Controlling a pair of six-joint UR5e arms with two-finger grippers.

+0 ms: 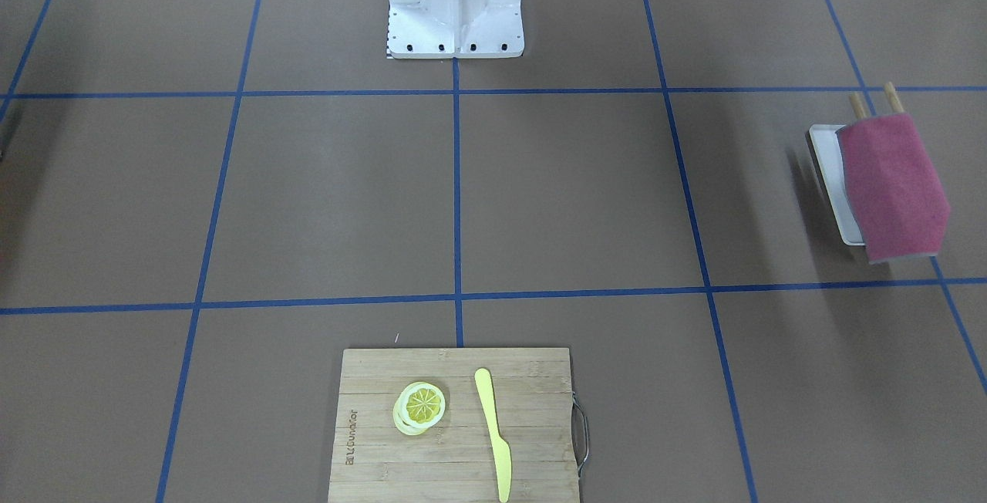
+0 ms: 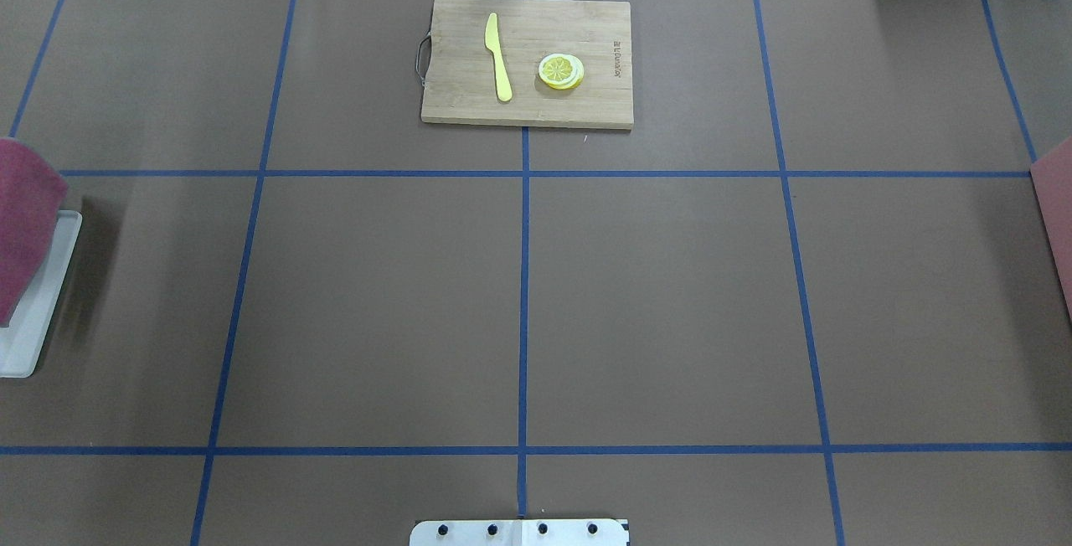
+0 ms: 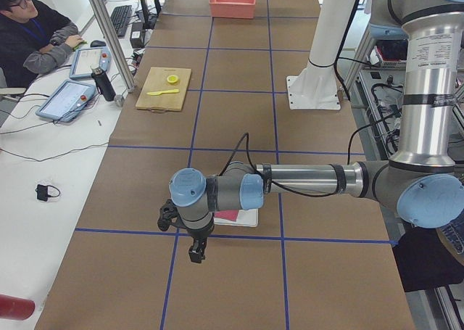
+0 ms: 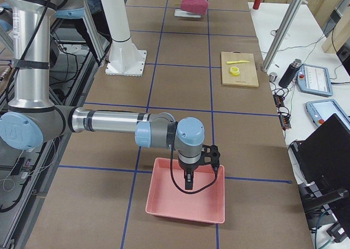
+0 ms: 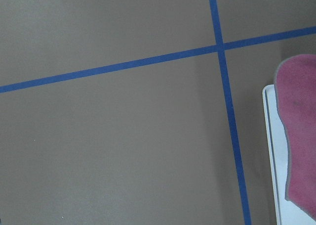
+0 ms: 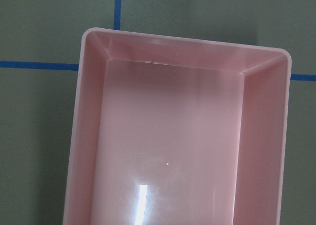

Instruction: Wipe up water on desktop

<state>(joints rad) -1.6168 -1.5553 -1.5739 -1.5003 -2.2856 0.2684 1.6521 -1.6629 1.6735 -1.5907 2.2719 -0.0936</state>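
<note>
Our left gripper (image 3: pixel 196 254) hangs near the red cloth (image 1: pixel 893 187) over its white tray (image 1: pixel 833 171), and our right gripper (image 4: pixel 188 183) hangs over the pink bin (image 6: pixel 89 136). We cannot tell if either is open. The desktop (image 1: pixel 578 194) lies all around with no water showing, so we should grab the cloth firmly first.

The surface (image 2: pixel 653 303) lies bare across its middle squares. In the way are a cutting board (image 2: pixel 452 94) at the far edge, a pedestal (image 1: pixel 455 9) at the near edge, a pink bin (image 6: pixel 86 136) at one end, and at the other a tray (image 1: pixel 829 179) with an apparently propped-up red cloth (image 1: pixel 890 187).

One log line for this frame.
left gripper: near red cloth, state unclear | right gripper: over pink bin, state unclear | desktop: no wet patch visible
</note>
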